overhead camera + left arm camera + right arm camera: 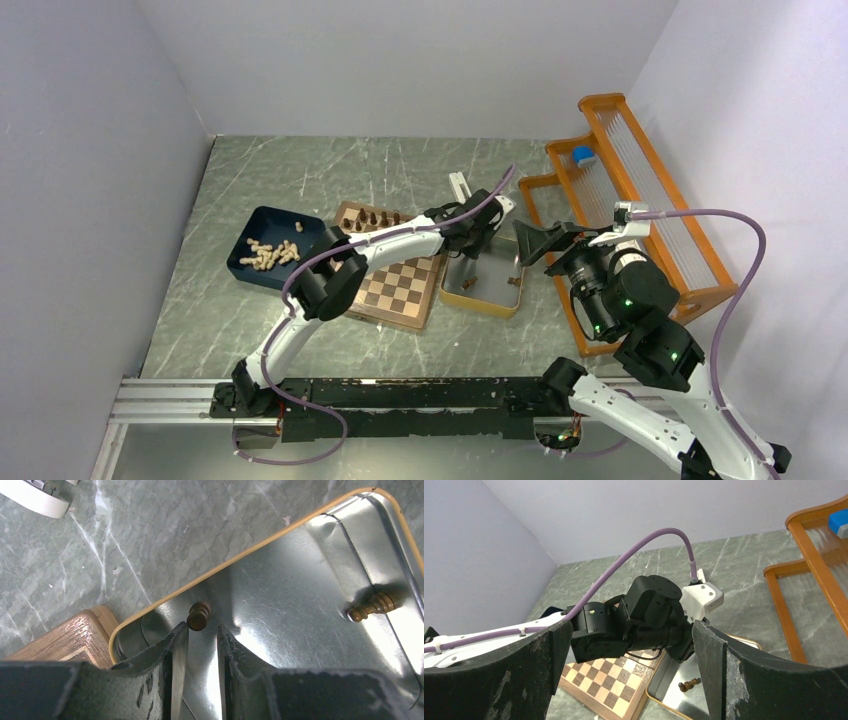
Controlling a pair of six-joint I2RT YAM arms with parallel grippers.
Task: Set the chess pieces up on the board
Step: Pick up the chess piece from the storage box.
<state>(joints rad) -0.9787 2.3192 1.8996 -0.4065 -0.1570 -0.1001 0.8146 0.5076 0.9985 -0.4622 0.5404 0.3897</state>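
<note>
A small dark brown wooden chess piece point(198, 616) sits inside the yellow-rimmed shallow metal tray point(290, 630) near its corner, just beyond the slightly parted, empty left gripper point(201, 632), while the wide-open right gripper point(629, 645) hangs well off that tray.

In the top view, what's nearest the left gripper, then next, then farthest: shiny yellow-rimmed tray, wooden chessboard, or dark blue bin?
1. Shiny yellow-rimmed metal tray: beneath the left gripper.
2. Chequered wooden chessboard: just left of it.
3. Dark blue bin: farthest left.
</note>
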